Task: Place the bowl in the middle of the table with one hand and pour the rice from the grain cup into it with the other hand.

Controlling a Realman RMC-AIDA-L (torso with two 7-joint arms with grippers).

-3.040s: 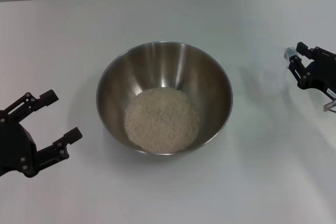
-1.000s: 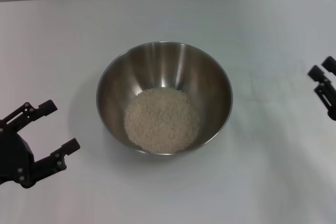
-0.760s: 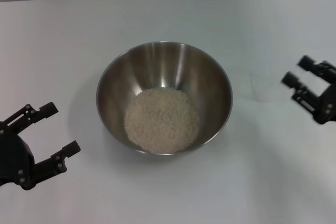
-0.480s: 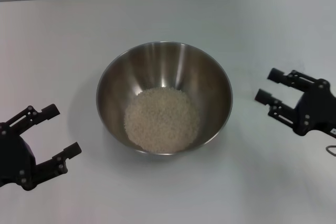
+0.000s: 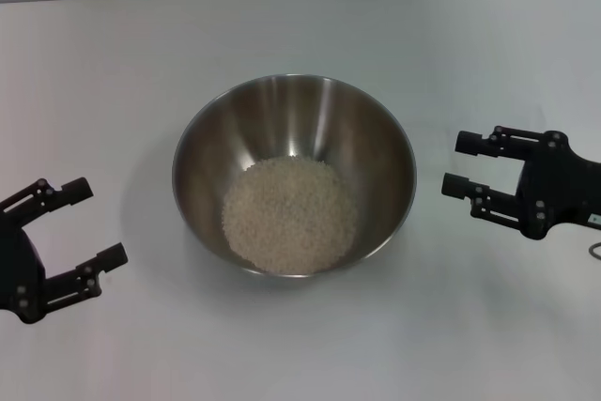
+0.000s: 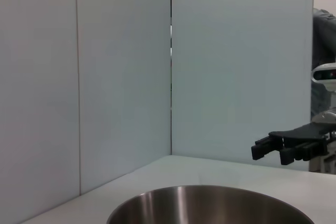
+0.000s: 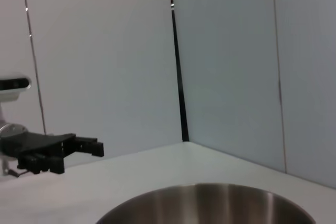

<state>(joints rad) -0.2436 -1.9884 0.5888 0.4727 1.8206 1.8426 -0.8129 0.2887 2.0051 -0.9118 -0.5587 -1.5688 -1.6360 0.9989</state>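
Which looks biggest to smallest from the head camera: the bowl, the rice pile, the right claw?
1. The bowl, clearly widest.
2. The rice, a heap covering the bowl's bottom.
3. The right gripper, open beside the bowl, looks a bit smaller than the rice heap.

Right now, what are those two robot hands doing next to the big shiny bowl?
Nothing is being held. The bowl sits in the middle of the table with a heap of rice already in it. The left gripper is off to the bowl's left and the right gripper is just off its right side. Both have their fingers open and empty. No grain cup shows in any view.
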